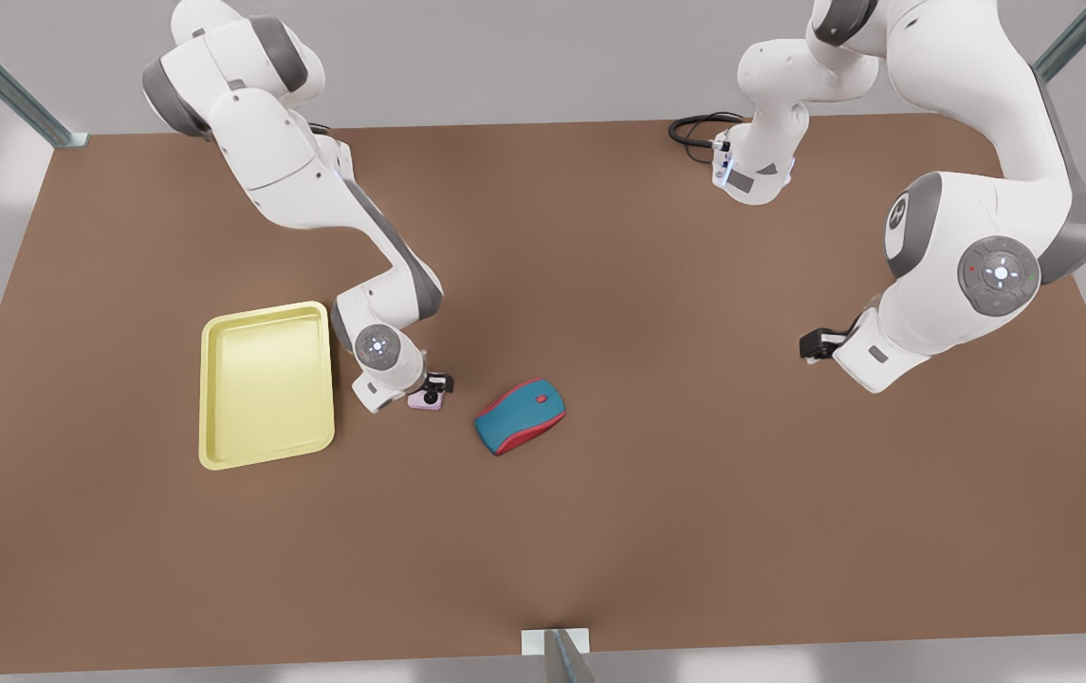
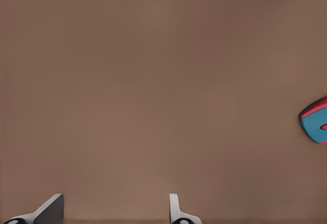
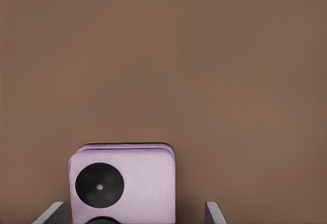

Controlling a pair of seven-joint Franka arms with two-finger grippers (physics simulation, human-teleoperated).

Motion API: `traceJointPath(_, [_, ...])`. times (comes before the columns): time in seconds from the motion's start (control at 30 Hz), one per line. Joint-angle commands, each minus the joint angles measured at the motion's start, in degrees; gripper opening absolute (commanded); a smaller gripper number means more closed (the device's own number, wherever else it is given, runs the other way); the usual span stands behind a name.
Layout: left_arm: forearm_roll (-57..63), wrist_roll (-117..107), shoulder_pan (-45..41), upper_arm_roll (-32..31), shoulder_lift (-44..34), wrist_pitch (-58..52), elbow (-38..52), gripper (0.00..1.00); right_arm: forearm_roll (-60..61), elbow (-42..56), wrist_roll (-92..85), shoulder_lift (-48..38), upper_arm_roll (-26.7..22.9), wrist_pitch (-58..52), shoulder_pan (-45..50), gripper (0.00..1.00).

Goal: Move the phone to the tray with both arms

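Observation:
The pale pink phone [image 1: 424, 401] lies flat on the brown table between the pale yellow tray [image 1: 266, 384] and the mouse. The arm at the front view's left reaches down to it, and my right gripper [image 1: 432, 387] hangs directly over it. In the right wrist view the phone [image 3: 145, 180] sits between the two fingertips [image 3: 52, 213] with a gap on each side, so my right gripper [image 3: 134, 209] is open. My left gripper [image 1: 813, 343] waits at the front view's right, above bare table. Its fingers [image 2: 50, 209] stand apart, so my left gripper [image 2: 112, 209] is open on nothing.
A teal-and-red computer mouse [image 1: 521, 415] lies just right of the phone in the front view, and its end shows as the mouse [image 2: 317, 126] in the left wrist view. A black cable [image 1: 694, 128] loops at the table's far edge.

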Motion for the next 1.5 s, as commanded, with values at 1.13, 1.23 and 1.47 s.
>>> traceJointPath(1.13, [0.50, 0.72, 0.00, -0.02, 1.39, 0.44, 0.47, 1.00, 0.15, -7.69, -50.18, -12.55, -7.47, -7.95, -20.28, 0.81])
traceJointPath(1.23, [0.50, 0.72, 0.00, 0.07, 1.47, 0.44, 0.47, 1.00, 0.06, -11.11, -55.47, -11.93, -8.44, -6.45, -21.61, 0.84])
traceJointPath(1.47, [0.50, 0.81, 0.00, 0.07, 1.56, 0.53, 0.55, 1.00, 0.06, -3.39, -57.05, -17.29, -8.43, -17.87, -21.26, 1.00])
